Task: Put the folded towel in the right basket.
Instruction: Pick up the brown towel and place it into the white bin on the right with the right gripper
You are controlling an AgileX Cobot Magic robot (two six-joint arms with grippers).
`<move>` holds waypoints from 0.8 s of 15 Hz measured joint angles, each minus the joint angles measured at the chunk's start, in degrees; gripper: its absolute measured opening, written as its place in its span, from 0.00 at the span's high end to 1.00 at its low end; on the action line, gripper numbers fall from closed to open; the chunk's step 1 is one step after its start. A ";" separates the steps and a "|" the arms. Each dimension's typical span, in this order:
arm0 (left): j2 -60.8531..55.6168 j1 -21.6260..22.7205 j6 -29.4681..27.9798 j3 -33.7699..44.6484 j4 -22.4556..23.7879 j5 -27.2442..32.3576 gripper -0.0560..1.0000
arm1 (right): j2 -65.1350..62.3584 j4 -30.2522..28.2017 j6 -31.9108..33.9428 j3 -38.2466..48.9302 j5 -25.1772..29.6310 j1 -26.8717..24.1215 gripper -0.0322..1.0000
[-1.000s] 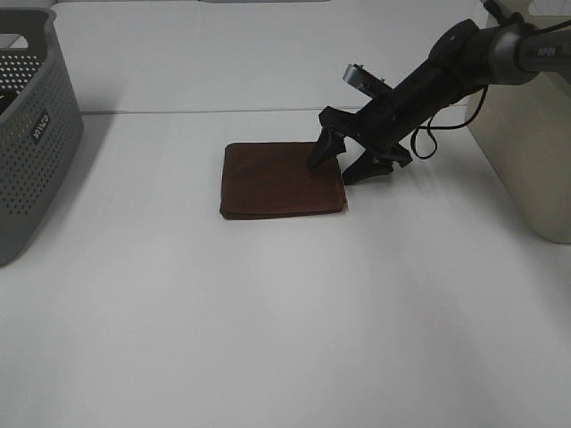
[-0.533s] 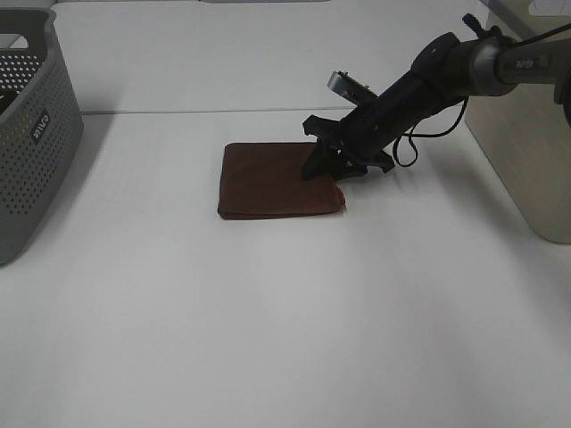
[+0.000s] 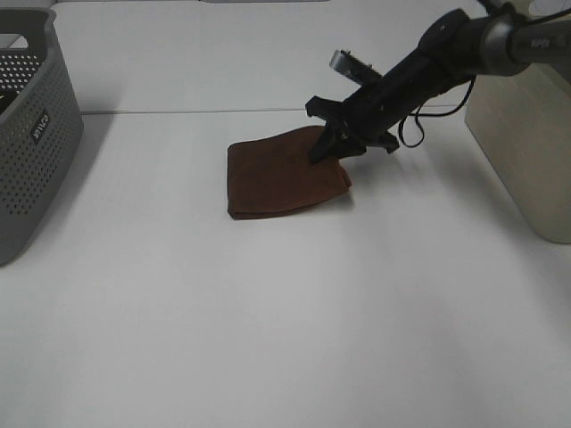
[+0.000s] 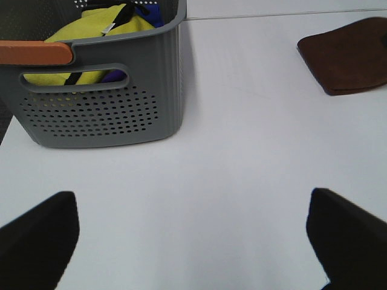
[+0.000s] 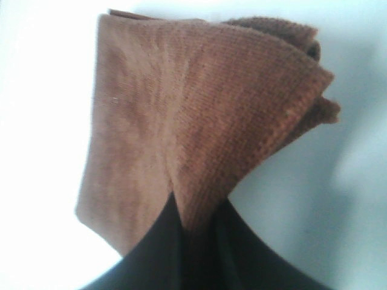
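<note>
Lifting step, to judge by the raised edge. Keep the pinch firm and raise the towel straight up, clear of the bench, before any swing toward the right basket. Avoid dragging the side farther from that basket along the surface, for fear of undoing the fold. Carry high enough to pass over the basket's rim, then lower well inside before letting go. Watch for layers slipping out: only a pinch at one edge, so probably prone to sagging and opening under its own weight. Move slowly for that reason, with no sudden turn of the wrist. Right gripper fingers pressed nearly together, pinching the brown cloth at the edge nearest the right basket, with a narrow tongue of fabric squeezed between them in the right wrist view. Towel lying well apart from the right basket, on the side toward the grey basket, mostly flat on the bench and tilted up only at the gripped edge. Left gripper idle, far from the right basket, facing the grey one. Its fingers spread wide, holding nothing and touching nothing visible. Grey basket holding yellow cloth, and not the goal here.
</note>
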 joint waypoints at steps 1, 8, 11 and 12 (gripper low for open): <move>0.00 0.00 0.00 0.00 0.00 0.00 0.03 | -2.64 -0.97 -0.06 0.00 0.06 0.00 0.90; 0.00 0.00 0.00 0.00 0.00 0.00 0.03 | -21.54 -9.45 1.72 0.00 2.46 -2.92 0.90; 0.00 0.00 0.00 0.00 0.00 0.00 0.03 | -29.11 -9.85 2.75 0.00 5.50 -10.66 0.90; 0.00 0.00 0.00 0.00 0.00 0.00 0.03 | -31.00 -9.97 2.81 0.00 6.59 -13.87 0.90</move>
